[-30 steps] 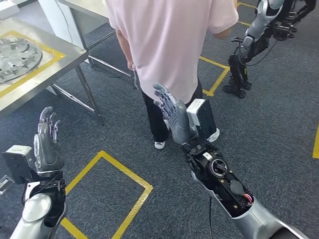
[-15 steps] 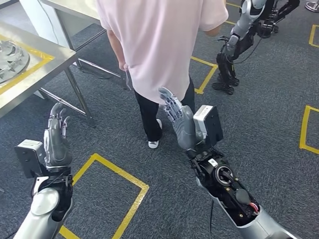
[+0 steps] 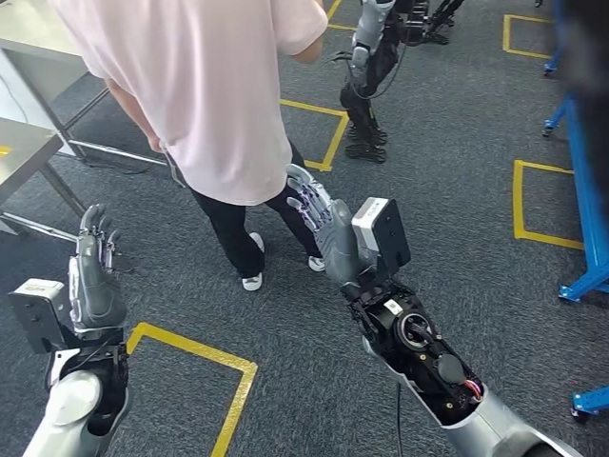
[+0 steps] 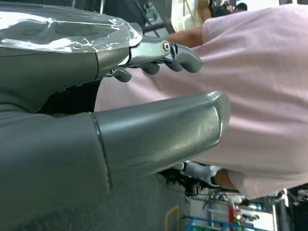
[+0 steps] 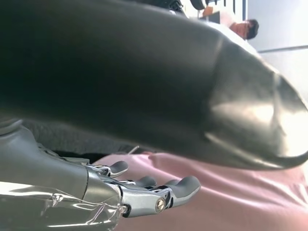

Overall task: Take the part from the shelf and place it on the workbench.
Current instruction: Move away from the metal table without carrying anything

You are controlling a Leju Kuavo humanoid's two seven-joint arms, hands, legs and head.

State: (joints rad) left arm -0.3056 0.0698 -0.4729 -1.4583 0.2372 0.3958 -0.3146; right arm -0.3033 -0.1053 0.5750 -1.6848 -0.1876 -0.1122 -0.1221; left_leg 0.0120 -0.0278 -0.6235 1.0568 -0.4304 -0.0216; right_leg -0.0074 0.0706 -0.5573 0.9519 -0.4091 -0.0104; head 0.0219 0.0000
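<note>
Whole view swung right since a moment ago, desk (image 3: 22, 152) sliding off left, blue frame (image 3: 585, 209) now appearing, left hand (image 3: 91, 276) and right hand (image 3: 326, 228) still empty, fingers (image 3: 305, 195) spread wide

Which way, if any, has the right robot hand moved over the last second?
Yes: the right robot hand swung rightward, toward the line of the parked robot behind. The whole view shifted too, so the robot's turn carried it.

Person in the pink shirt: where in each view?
Head view: person upper left, standing ahead of both hands.
Left wrist view: pink shirt behind the left hand.
Right wrist view: shirt past the right hand.
Shared landmark: the pink shirt.
</note>
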